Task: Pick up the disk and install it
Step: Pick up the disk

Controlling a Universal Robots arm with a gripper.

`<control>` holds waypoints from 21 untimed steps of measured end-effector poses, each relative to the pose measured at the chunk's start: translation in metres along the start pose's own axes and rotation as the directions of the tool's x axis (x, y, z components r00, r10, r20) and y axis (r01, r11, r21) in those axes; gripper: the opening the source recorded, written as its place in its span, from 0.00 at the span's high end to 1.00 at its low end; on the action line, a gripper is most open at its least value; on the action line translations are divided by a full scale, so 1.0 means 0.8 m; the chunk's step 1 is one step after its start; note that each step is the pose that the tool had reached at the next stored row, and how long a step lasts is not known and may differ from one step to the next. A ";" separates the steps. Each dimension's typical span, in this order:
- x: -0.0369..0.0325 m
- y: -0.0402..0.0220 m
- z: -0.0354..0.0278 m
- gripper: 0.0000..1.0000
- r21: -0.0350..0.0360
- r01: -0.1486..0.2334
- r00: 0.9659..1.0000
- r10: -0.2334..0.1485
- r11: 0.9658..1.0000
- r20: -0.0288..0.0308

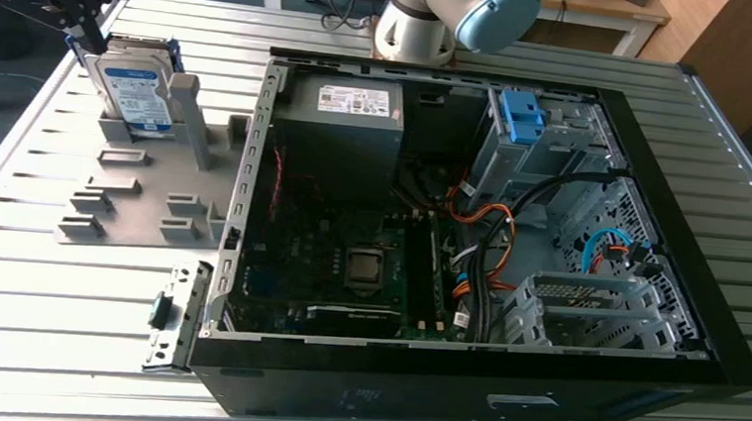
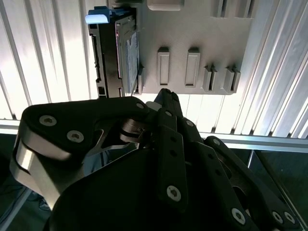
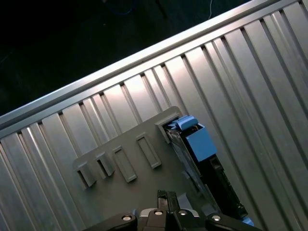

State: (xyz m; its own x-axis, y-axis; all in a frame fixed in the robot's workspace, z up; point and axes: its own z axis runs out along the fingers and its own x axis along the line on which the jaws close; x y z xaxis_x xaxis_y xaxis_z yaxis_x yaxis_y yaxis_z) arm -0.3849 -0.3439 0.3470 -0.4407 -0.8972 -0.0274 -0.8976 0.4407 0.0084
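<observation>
- Step in hand: approach for pick-up; the disk [image 1: 137,90] is not yet gripped, judged from its seat in the grey holder [image 1: 125,203].
- Disk stands on edge near the desk's [image 1: 40,286] far corner, at the exterior view's left.
- Tool [image 1: 86,43] sits just above the disk, fingers pressed together, holding nothing.
- Judgement: a grip calls for the fingers spread astride the disk's faces.
- Blue-and-white label; print unreadable.

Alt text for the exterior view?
The disk stands on edge in a grey holder at the exterior view's left, with the gripper at its top corner. Beside it, an open computer case lies on the slatted metal table.
</observation>
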 end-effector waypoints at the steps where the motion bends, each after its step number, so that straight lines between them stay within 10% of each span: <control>1: 0.0000 0.0000 0.0000 0.89 0.000 0.003 1.000 -0.003 1.000 0.000; 21: 0.0000 0.0000 0.0000 0.89 -0.002 0.058 0.998 -0.058 0.998 0.000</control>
State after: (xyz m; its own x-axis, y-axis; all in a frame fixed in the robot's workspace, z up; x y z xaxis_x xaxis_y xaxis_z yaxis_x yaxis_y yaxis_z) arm -0.3849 -0.3439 0.3469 -0.3875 -0.9215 -0.0274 -0.9219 0.3874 0.0084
